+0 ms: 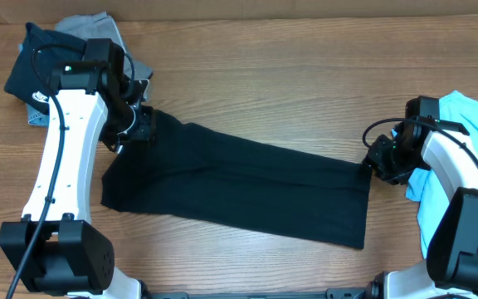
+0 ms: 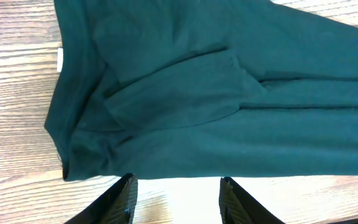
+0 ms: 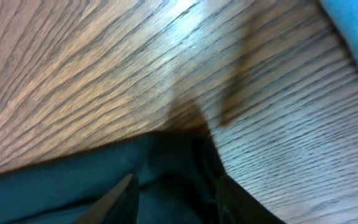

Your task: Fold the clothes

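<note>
The clothes, a plain black T-shirt (image 1: 239, 187), lie folded into a long strip slanting across the middle of the table. My left gripper (image 1: 139, 124) hovers at the strip's upper left end. In the left wrist view its jaws (image 2: 178, 190) stand open over bare wood, just short of the shirt's edge (image 2: 216, 106), with nothing between them. My right gripper (image 1: 374, 162) is at the strip's upper right corner. In the right wrist view it (image 3: 176, 199) is open, and its fingers straddle a bunched fold of the shirt (image 3: 55, 186).
A smaller black garment with a white logo (image 1: 36, 71) and a grey garment (image 1: 106, 33) lie at the back left, behind the left arm. A light blue garment (image 1: 471, 116) lies at the right edge under the right arm; it also shows as the blue cloth (image 3: 353, 31) in the right wrist view.
</note>
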Robot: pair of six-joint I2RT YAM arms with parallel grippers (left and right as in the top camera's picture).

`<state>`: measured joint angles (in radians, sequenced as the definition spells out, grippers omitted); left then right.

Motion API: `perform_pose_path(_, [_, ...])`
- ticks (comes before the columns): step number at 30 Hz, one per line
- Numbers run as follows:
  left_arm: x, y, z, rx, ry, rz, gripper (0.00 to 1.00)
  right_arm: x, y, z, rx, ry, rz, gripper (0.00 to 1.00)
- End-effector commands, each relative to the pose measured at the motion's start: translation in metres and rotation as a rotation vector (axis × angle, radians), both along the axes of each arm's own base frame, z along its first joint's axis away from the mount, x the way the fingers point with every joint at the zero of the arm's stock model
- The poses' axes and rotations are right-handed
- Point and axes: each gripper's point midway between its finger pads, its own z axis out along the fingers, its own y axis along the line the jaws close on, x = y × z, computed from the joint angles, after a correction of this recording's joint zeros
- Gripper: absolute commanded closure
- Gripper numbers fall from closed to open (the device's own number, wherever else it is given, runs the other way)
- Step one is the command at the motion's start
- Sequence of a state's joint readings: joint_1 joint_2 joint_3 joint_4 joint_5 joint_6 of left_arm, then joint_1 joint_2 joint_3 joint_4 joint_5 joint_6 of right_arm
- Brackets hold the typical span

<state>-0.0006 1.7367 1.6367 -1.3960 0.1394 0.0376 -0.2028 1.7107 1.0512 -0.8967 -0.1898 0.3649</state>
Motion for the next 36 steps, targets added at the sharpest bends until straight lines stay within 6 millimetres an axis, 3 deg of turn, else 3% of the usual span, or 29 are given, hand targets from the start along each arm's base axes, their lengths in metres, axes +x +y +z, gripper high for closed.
perform_pose_path(1, [0.001,-0.006,-0.002,-0.017,-0.005,-0.031,0.55,-0.001,-0.001,-0.004,-0.019,0.012,-0.003,0.59])
perform_pose_path(17, [0.0,-0.005,-0.002,-0.017,-0.001,-0.031,0.55,-0.005,0.007,-0.016,-0.027,0.007,0.024,0.64])
perform_pose_path(21, [0.0,-0.005,-0.002,-0.017,-0.001,-0.031,0.55,-0.001,0.017,-0.013,0.026,-0.023,0.068,0.92])
perform_pose_path(22, [0.0,-0.005,-0.002,-0.017,-0.001,-0.031,0.54,0.0,0.016,-0.011,0.025,-0.026,0.069,0.96])
perform_pose_path(30, [0.001,-0.005,-0.002,-0.016,-0.007,-0.042,0.54,0.003,0.015,0.027,0.014,-0.079,0.068,0.96])
perform_pose_path(36, [0.004,-0.005,-0.002,-0.014,-0.017,-0.042,0.53,-0.013,0.018,0.045,0.016,-0.07,0.066,0.96])
